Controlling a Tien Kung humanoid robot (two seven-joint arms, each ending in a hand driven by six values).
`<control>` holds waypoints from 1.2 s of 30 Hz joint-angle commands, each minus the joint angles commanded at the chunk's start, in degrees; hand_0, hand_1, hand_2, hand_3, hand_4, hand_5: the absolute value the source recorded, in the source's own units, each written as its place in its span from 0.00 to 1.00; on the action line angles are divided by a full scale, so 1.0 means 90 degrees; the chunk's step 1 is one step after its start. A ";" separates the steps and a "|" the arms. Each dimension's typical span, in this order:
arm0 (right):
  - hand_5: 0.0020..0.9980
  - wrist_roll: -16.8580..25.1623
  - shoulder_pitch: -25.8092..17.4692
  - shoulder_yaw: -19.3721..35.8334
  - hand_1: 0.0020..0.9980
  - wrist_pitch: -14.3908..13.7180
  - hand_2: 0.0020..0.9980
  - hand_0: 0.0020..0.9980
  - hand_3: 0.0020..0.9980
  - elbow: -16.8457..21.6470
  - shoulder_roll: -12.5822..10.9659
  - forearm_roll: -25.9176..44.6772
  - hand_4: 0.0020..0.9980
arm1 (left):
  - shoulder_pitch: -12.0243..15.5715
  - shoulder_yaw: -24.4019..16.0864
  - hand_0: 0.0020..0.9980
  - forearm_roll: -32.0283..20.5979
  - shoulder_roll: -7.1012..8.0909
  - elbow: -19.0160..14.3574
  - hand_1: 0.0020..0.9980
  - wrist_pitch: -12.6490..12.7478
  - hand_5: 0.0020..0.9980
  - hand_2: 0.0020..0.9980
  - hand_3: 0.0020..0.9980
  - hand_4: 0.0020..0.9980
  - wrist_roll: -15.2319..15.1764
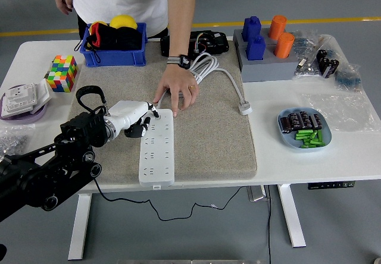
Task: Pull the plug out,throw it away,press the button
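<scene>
A white power strip lies lengthwise on the grey mat. My left hand, white with dark fingertips, is at the strip's far left corner, fingers curled and holding nothing; whether a fingertip touches the strip I cannot tell. A person's hand presses down on the strip's far end. The white plug lies loose at the mat's right edge, and its coiled cable runs back toward the far side. No sockets on the strip hold a plug.
Along the far edge stand a blue bin of items and a grey block with blue and orange cylinders. A colour cube and a purple tray are at the left. A blue dish sits right.
</scene>
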 joint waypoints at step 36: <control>0.60 0.0004 0.0024 -0.0022 0.68 0.0005 0.66 0.73 0.63 -0.0011 0.0024 -0.0036 0.74 | 0.1661 -0.3366 0.80 -0.0419 -0.0095 -0.0748 0.78 0.0557 0.14 0.75 0.82 0.73 -0.0851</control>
